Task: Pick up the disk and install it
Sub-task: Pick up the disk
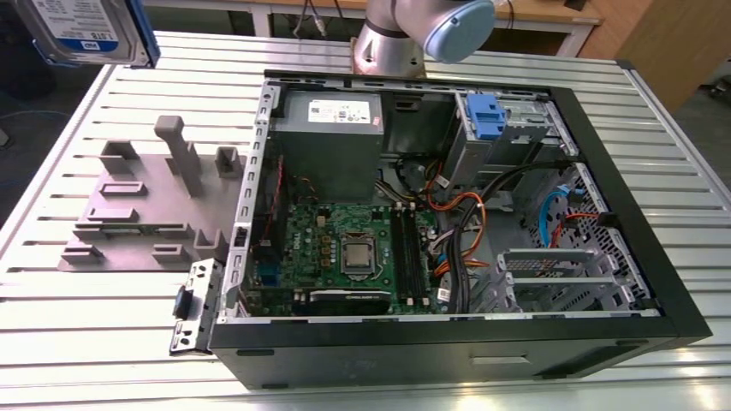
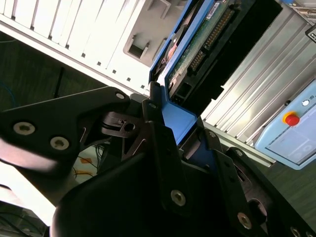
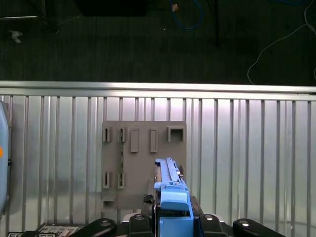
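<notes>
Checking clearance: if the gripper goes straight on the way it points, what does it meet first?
Likely the grey fixture plate, directly ahead of the gripper and its held disk in the first wrist view; depth is unclear.

The disk (image 1: 86,26) has a bare silver metal face with a glossy paper label. Its carrier (image 2: 183,126) is smooth blue plastic with a slight sheen, and a green circuit board shows on the underside. The gripper (image 2: 185,137) is matt black, seemingly anodised metal, with bright screw heads. The table (image 1: 68,325) is ribbed aluminium, brushed and reflective. The fixture (image 1: 132,201) is dull grey plastic. The computer case (image 1: 457,351) is satin black outside and bare grey sheet steel inside. The power supply (image 1: 331,145) is grey metal with a paper sticker.
</notes>
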Available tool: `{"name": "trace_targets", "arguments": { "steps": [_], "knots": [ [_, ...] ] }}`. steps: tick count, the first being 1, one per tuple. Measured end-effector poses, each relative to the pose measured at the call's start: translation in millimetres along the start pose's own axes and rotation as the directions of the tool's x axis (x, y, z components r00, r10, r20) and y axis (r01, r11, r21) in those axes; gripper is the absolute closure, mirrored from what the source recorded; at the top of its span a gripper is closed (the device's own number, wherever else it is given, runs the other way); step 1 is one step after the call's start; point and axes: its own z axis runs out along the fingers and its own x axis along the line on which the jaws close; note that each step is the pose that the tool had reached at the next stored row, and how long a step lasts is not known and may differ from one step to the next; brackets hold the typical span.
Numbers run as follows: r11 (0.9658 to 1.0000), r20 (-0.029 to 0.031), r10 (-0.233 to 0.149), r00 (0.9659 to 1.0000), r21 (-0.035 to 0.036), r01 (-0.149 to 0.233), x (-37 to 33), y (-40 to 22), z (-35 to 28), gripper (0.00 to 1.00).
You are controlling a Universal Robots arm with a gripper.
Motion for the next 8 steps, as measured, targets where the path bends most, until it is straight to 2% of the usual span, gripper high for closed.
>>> {"name": "trace_targets", "arguments": {
  "steps": [8],
  "knots": [
    [1.0000,0.0000,0.000,1.0000,-0.0001,0.000,0.2,-8.9,-0.1,0.64]
  ]
}}
